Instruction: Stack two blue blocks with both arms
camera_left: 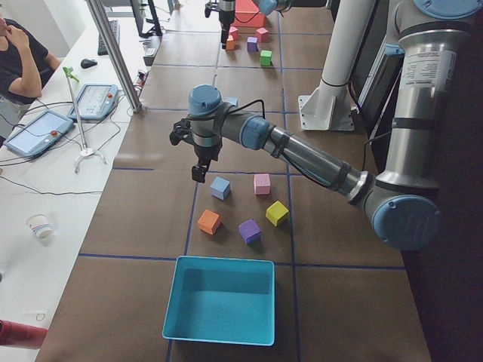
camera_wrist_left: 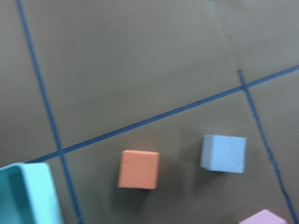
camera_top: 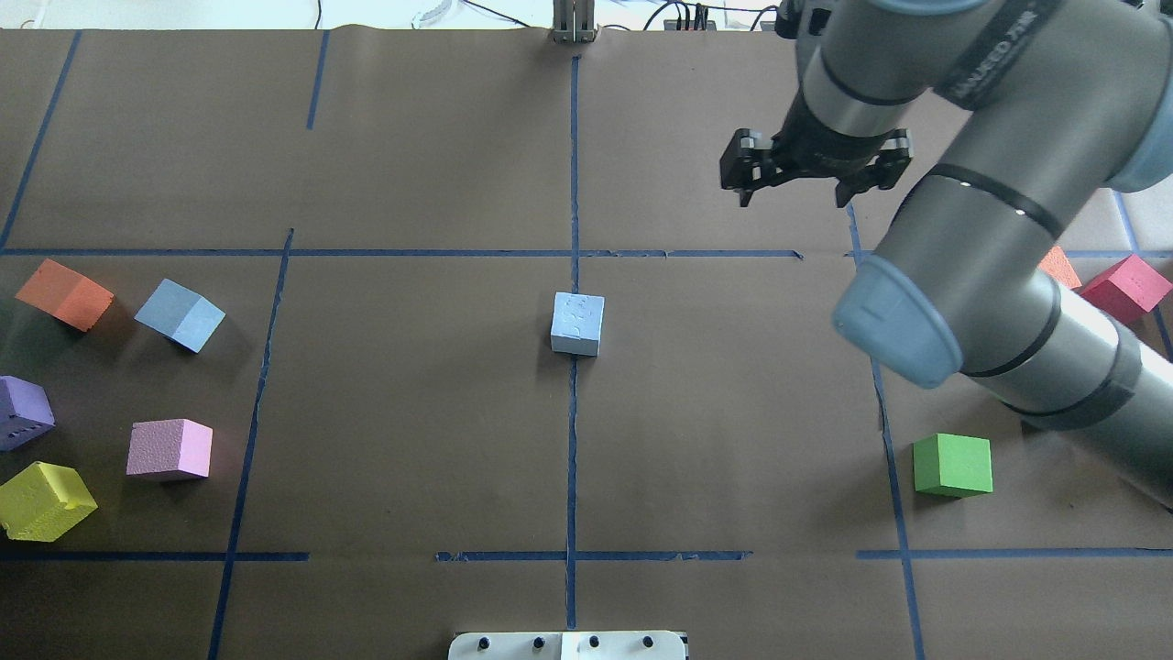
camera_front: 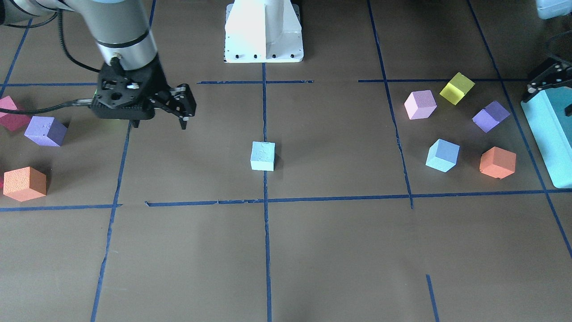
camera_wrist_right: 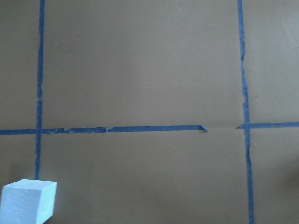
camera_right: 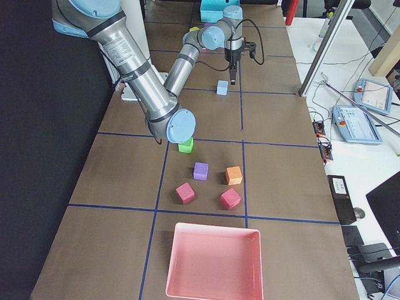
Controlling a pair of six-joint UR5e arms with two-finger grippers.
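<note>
Our right gripper (camera_top: 793,195) hangs open and empty, the left gripper (camera_left: 198,172) does too, and the middle blue block (camera_front: 262,156) and side blue block (camera_front: 442,155) sit well apart, nothing stacked yet.

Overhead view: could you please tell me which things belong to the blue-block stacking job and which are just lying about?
Job: middle blue block, blue block at left.
Lying about: left orange block, purple block, pink block, yellow block, green block, red block.
</note>
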